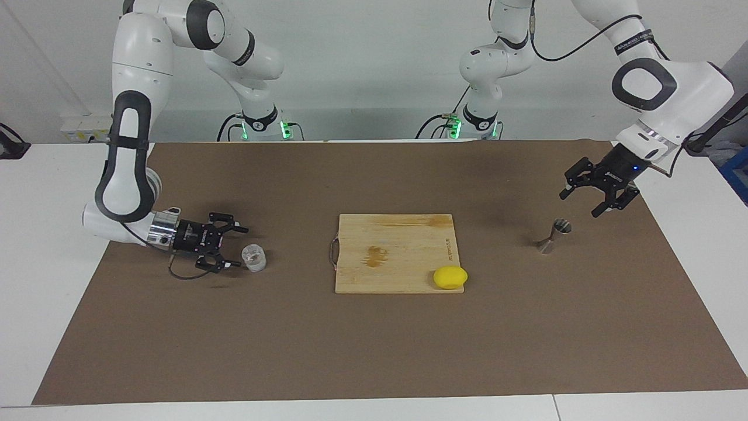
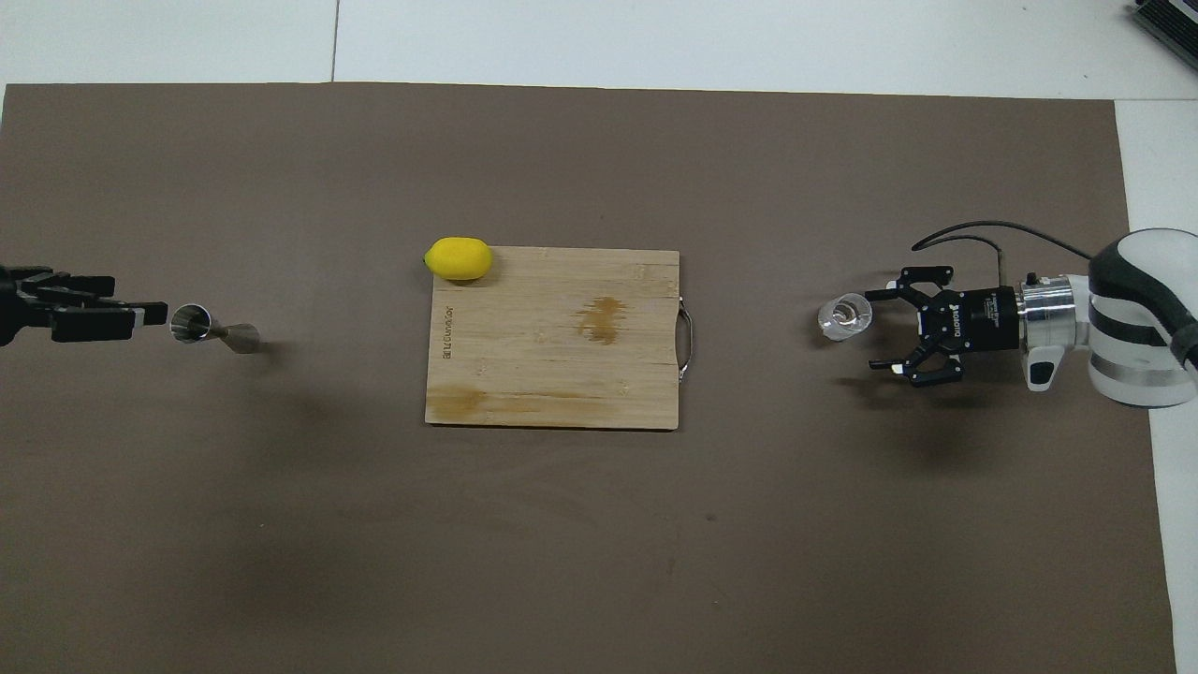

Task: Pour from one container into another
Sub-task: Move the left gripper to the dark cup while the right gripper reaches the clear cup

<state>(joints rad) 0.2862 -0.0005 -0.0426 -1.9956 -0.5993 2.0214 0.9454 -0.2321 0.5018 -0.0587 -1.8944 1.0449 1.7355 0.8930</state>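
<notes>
- Two Franka arms work at opposite ends of a brown mat (image 1: 374,351) spread over a white table (image 1: 35,263), with a wooden cutting board (image 1: 391,251) between them.
- The right arm bends low from its base, forearm nearly level with the mat, its wrist turned sideways so the right gripper (image 1: 234,247) points along the table toward the board.
- Its fingers are spread wide, and the clear glass cup (image 1: 254,258) stands upright on the mat just at their tips, not clasped.
- The left arm reaches out high at its own end of the table, wrist angled downward, the left gripper (image 1: 584,202) raised in the air beside the silver jigger (image 1: 552,236), fingers parted and holding nothing.
- The jigger stands upright on the mat, well apart from the cup.
- A yellow lemon (image 1: 450,277) sits on the board's corner, toward the left arm's end.
</notes>
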